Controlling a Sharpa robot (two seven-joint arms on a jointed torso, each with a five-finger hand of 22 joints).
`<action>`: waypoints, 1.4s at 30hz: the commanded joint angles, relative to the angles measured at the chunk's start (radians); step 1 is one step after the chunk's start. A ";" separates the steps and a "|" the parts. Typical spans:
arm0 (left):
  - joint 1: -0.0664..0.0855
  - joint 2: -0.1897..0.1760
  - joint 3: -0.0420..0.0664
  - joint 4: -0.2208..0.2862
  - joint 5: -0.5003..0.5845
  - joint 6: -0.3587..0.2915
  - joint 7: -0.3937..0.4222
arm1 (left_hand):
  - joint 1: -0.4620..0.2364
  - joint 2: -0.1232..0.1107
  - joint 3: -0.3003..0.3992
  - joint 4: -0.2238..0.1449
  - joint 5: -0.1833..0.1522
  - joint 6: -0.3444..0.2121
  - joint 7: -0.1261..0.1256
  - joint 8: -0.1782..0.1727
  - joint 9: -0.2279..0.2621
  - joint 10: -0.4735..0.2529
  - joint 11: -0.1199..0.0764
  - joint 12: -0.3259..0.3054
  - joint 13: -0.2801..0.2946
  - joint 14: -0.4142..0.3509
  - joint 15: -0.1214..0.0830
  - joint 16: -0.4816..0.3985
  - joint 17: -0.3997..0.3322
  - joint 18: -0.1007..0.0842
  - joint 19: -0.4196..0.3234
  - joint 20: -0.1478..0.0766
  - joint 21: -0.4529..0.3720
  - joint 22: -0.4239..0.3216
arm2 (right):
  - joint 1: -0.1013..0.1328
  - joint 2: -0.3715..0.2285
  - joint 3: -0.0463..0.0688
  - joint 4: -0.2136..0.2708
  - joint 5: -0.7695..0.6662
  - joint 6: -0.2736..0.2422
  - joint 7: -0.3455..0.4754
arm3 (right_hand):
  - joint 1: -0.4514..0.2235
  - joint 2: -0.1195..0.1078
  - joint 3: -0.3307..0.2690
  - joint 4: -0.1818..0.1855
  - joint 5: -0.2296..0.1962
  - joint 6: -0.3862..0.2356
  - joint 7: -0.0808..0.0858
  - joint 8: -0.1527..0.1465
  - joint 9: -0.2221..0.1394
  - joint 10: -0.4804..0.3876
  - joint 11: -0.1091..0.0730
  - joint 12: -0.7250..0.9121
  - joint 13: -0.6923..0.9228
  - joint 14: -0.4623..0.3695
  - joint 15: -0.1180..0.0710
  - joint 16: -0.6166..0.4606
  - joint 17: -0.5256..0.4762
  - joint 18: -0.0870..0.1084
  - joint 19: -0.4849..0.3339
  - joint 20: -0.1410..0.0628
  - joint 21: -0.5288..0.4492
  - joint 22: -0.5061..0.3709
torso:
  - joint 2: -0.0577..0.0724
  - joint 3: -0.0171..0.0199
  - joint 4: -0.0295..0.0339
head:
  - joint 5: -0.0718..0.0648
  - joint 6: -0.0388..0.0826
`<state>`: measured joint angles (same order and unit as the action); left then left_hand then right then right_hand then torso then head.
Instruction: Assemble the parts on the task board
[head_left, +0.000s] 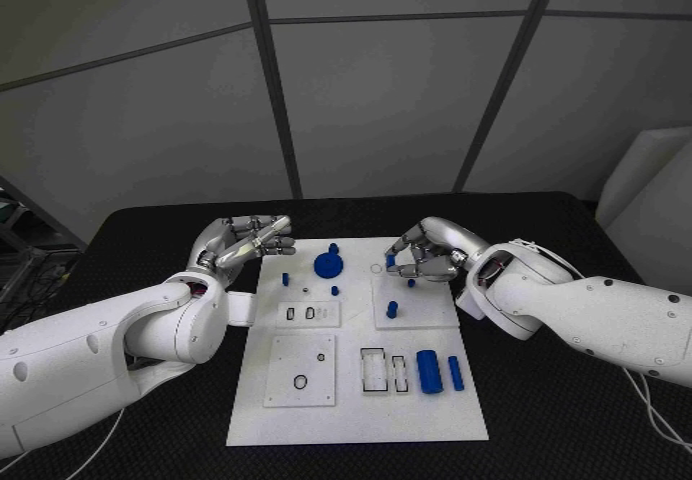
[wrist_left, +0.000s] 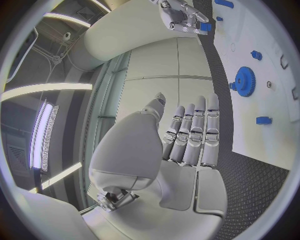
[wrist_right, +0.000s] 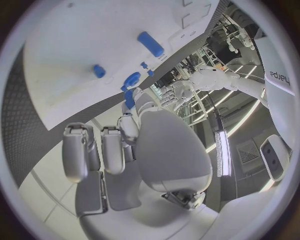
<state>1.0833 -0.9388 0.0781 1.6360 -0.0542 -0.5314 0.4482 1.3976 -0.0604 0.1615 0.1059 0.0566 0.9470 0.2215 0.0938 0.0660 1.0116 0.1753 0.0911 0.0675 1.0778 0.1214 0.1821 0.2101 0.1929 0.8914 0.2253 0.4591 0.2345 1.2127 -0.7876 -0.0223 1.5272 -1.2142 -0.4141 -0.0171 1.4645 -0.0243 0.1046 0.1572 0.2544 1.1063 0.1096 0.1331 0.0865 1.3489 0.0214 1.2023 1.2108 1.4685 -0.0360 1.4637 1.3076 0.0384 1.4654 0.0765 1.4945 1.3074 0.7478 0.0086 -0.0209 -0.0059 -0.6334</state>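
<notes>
Matt white plastic-looking task board (head_left: 356, 400), smooth. Small parts (head_left: 428, 372) in blue plastic, smooth; gear (wrist_left: 244, 81) toothed at the rim. Tabletop (head_left: 577, 400) black, matt, with a fine textured weave. Left hand (head_left: 245, 243) and right hand (head_left: 427, 250) in silver, metallic-looking satin finish. Arm shells (head_left: 606, 310) glossy white plastic.

One readable mark: "harpa", the tail of a word cut off at the rim, in dark letters on a white casing (wrist_right: 279, 76) of my own body, seen from my right wrist. Nothing legible on the task board (head_left: 361, 410) or parts.
</notes>
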 joint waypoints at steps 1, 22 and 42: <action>0.001 0.003 0.001 -0.006 -0.004 0.012 0.004 | -0.004 0.009 0.001 -0.006 -0.004 0.007 0.001 -0.005 0.001 0.006 -0.003 -0.002 0.001 -0.006 0.001 -0.005 0.002 -0.014 -0.006 -0.001 0.005 0.002 | 0.002 0.034 0.001 0.012 -0.068 -0.009 -0.076 | 0.001 0.009 0.006 0.001 0.005 0.006 -0.004 0.002 0.002 0.005 0.002 0.000 -0.001 0.066 -0.007 0.006 0.084 -0.007 0.008 -0.004 0.006 0.139 | -0.005 -0.0008 0.0021 | 0.015 -0.007; 0.002 0.015 0.001 -0.025 -0.003 0.013 0.003 | -0.004 0.009 0.001 -0.006 -0.004 0.007 0.001 -0.005 0.001 0.006 -0.003 -0.002 0.001 -0.006 0.001 -0.005 0.002 -0.014 -0.006 -0.001 0.005 0.002 | -0.027 0.254 -0.006 -0.040 -0.230 0.074 -0.215 | -0.004 0.008 0.015 0.002 0.022 -0.001 -0.001 -0.002 0.000 -0.003 0.004 -0.009 -0.008 0.064 -0.005 0.003 0.079 -0.006 0.004 -0.004 0.004 0.135 | -0.012 -0.0026 0.0097 | 0.068 -0.039; 0.002 0.019 0.001 -0.025 -0.003 0.014 0.002 | -0.004 0.009 0.001 -0.006 -0.004 0.007 0.001 -0.005 0.001 0.006 -0.003 -0.002 0.001 -0.006 0.001 -0.005 0.002 -0.014 -0.006 -0.001 0.005 0.002 | -0.053 0.280 -0.023 -0.047 -0.281 0.133 -0.239 | -0.009 0.003 0.015 0.004 0.027 -0.003 0.001 -0.002 -0.001 -0.004 0.006 -0.010 -0.007 0.064 -0.004 0.002 0.079 -0.006 0.003 -0.003 0.004 0.134 | -0.013 -0.0019 0.0074 | 0.080 -0.053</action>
<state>1.0840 -0.9211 0.0783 1.6101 -0.0542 -0.5296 0.4470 1.3976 -0.0604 0.1615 0.1059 0.0566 0.9470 0.2215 0.0938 0.0660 1.0116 0.1753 0.0912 0.0675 1.0778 0.1214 0.1821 0.2106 0.1929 0.8914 0.2254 0.4591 0.2352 1.1584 -0.5085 -0.0452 1.4800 -1.4715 -0.3112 -0.2436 1.4647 -0.0249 0.1142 0.1616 0.2755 1.0970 0.1085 0.1272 0.0841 1.3488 0.0215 1.1962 1.2041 1.4684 -0.0359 1.4637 1.3073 0.0385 1.4653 0.0766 1.4945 1.3073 0.7354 0.0068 -0.0129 0.0736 -0.6847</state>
